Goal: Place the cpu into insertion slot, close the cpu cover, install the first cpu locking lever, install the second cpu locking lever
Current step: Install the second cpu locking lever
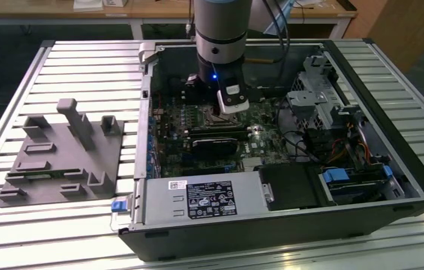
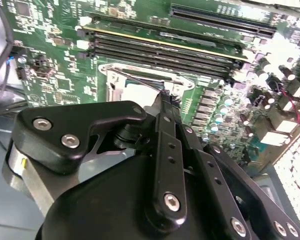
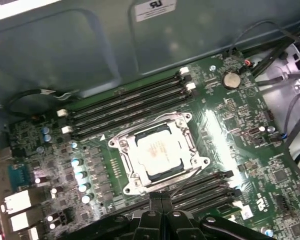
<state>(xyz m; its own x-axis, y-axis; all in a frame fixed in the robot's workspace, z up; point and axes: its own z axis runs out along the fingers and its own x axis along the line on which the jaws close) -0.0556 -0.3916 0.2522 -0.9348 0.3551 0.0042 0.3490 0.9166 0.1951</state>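
The open black computer case (image 1: 392, 194) lies on its side on a slatted metal table (image 1: 84, 67), with the green circuit board (image 1: 168, 140) on its floor. In the first wrist view, the small square cpu with a pale silvery-grey top (image 3: 157, 148) sits flat in the square insertion slot (image 3: 140, 177), and the thin silvery cpu cover frame (image 3: 187, 142) lies down around it, its cut-out centre showing the chip. The socket's sides run parallel to the long black memory slots (image 3: 125, 102) on both sides of it. The black gripper (image 3: 161, 201) hangs just beside the socket's edge, its 2 fingertips pressed together with nothing between them. The second wrist view shows the gripper's linkage (image 2: 170, 150) in front of the socket and a thin wire lever (image 2: 135, 80) along its rim. The exterior view adds a grey plastic fixture (image 1: 62, 154) on the table at its left, well apart from the case.
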